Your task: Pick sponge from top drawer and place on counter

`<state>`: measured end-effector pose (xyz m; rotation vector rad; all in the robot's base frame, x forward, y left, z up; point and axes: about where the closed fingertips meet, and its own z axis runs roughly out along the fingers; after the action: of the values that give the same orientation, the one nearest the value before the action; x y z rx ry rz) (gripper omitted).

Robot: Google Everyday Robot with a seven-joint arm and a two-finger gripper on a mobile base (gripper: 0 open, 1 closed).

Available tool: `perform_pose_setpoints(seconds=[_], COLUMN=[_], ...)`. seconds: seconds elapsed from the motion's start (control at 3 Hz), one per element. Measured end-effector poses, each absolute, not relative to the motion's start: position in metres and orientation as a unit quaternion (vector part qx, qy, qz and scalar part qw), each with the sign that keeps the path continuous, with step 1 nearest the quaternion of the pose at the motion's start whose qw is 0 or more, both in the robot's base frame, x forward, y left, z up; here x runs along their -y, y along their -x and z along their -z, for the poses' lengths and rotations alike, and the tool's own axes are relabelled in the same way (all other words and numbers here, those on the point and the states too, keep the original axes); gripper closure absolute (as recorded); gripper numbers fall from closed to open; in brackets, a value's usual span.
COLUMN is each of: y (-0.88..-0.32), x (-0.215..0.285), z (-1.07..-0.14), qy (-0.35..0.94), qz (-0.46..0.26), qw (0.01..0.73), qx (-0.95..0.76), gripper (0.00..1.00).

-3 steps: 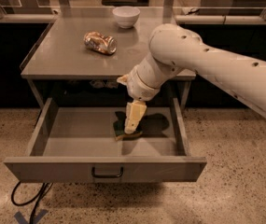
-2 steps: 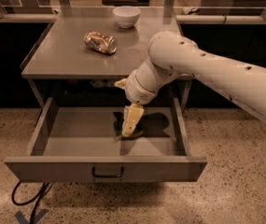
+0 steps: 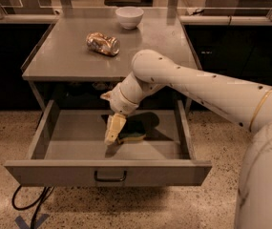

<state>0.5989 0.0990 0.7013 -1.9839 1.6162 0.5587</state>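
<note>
The top drawer [image 3: 68, 140] is pulled fully open below the counter [image 3: 64, 56]; its dark bar handle [image 3: 109, 177] is at the middle of the front panel. The sponge [image 3: 134, 133], dark green on top with a yellow edge, lies on the drawer floor near the middle. My gripper [image 3: 112, 131] points down into the drawer, right beside the sponge's left end and close to the floor. Whether it touches the sponge is hidden by the gripper itself.
A crushed gold-brown can [image 3: 102, 44] lies on the counter's middle. A white bowl [image 3: 129, 17] stands at its back edge. Behind it runs a pale ledge with glass panes [image 3: 21, 18]. Black cables [image 3: 30, 202] lie on the speckled floor at the drawer's front left.
My gripper has moved left and a little lower and toward the drawer front. The sponge now shows to its right. The drawer, can and bowl have not moved.
</note>
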Motion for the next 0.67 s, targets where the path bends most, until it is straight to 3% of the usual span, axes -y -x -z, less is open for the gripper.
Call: perform_pose_setpoints(seconds=[0.67], y=[-0.601], x=[-0.101], z=[-0.682], qy=[0.733], qz=[-0.219], qw=[0.245], qx=[-0.596], gripper=[0.00])
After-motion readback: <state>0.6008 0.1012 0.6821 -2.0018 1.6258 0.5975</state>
